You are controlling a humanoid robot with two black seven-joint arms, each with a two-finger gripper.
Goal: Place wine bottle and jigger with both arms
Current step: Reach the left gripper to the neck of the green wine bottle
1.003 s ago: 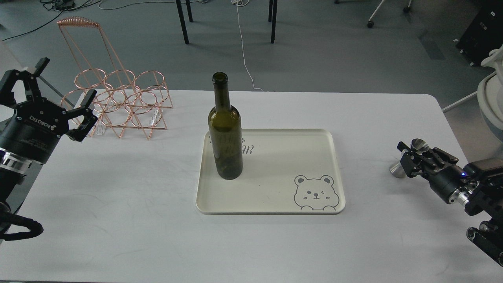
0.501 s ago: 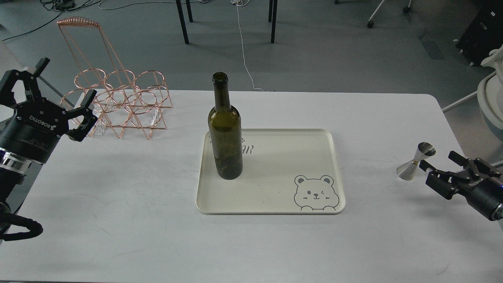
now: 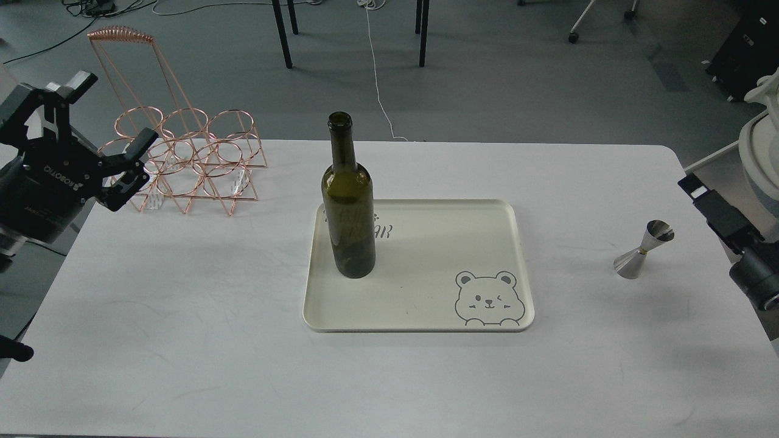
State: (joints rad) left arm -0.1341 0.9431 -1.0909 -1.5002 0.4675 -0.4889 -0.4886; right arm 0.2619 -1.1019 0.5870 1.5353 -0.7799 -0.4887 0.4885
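Observation:
A dark green wine bottle (image 3: 349, 207) stands upright on the left part of the cream tray (image 3: 426, 237) with a bear drawing. A small steel jigger (image 3: 642, 250) stands on the table to the right of the tray, free of any gripper. My left gripper (image 3: 115, 107) is open and empty at the far left, in front of the copper wire rack. My right arm's end (image 3: 715, 210) shows at the right edge, apart from the jigger; its fingers cannot be told apart.
A copper wire bottle rack (image 3: 182, 158) stands at the back left of the white table (image 3: 182, 304). Chair and table legs stand on the floor beyond the far edge. A white chair (image 3: 764, 140) is at the right.
My right gripper, around the jigger one second ago, has pulled back right and up, leaving the jigger standing on the table. My left gripper has risen slightly. The bottle has not moved.

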